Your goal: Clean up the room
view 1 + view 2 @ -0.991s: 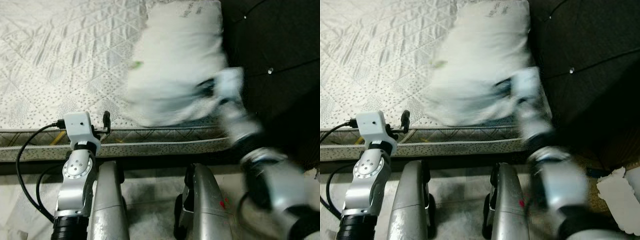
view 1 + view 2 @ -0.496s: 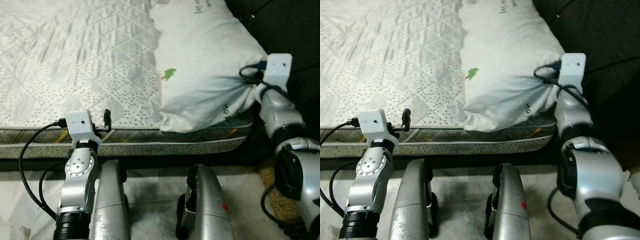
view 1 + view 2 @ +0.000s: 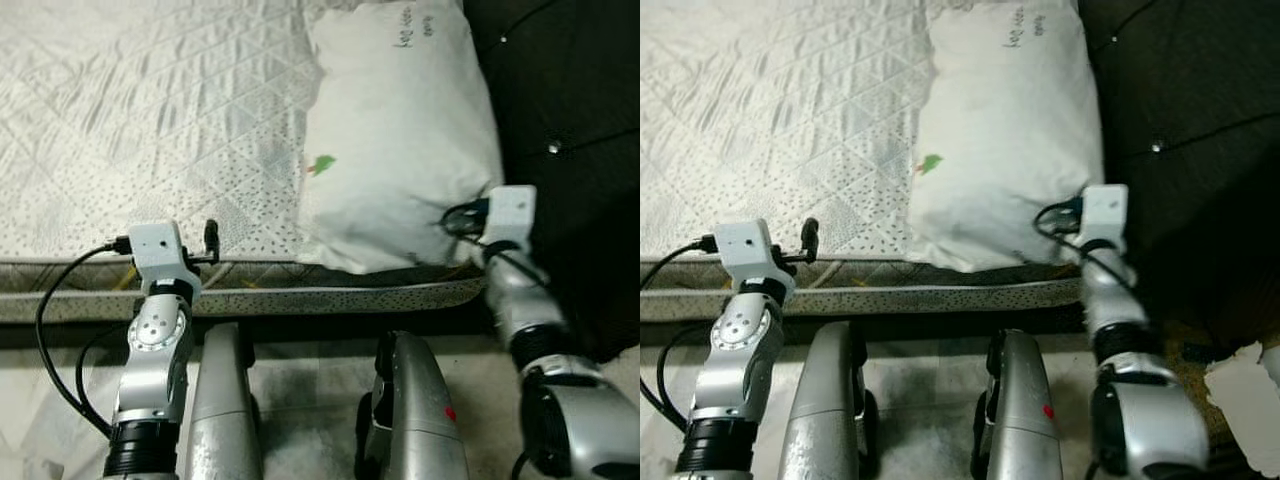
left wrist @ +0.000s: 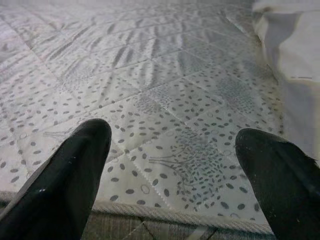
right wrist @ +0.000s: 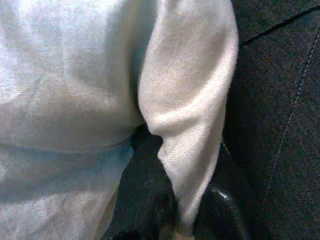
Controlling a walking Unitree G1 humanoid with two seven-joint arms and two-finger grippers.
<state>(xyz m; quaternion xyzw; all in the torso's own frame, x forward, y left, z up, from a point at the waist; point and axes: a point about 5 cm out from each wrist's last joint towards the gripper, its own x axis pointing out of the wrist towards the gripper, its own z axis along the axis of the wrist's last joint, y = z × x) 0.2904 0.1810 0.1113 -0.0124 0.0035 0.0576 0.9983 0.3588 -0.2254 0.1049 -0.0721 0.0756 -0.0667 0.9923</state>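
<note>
A white pillow (image 3: pixel 400 140) with a small green tree print and dark lettering lies along the right side of the quilted mattress (image 3: pixel 150 110), against the dark tufted headboard (image 3: pixel 560 100). My right gripper (image 5: pixel 187 200) is shut on the pillow's near right corner; a fold of its fabric (image 5: pixel 195 110) is pinched between the black fingers. Its wrist (image 3: pixel 505 215) sits at that corner by the bed's near edge. My left gripper (image 4: pixel 172 165) is open, hovering just over the mattress's near edge, with nothing between its fingers.
The mattress's piped near edge (image 3: pixel 300 295) runs across in front of my legs (image 3: pixel 225 400). The headboard closes off the right side. A crumpled white paper (image 3: pixel 1245 400) lies on the floor at far right. Most of the mattress to the left lies bare.
The pillow, gripped by my right gripper, has swung from a blurred lift to lying straight along the headboard; the right wrist has come down and in to the bed's near edge. Left arm unmoved.
</note>
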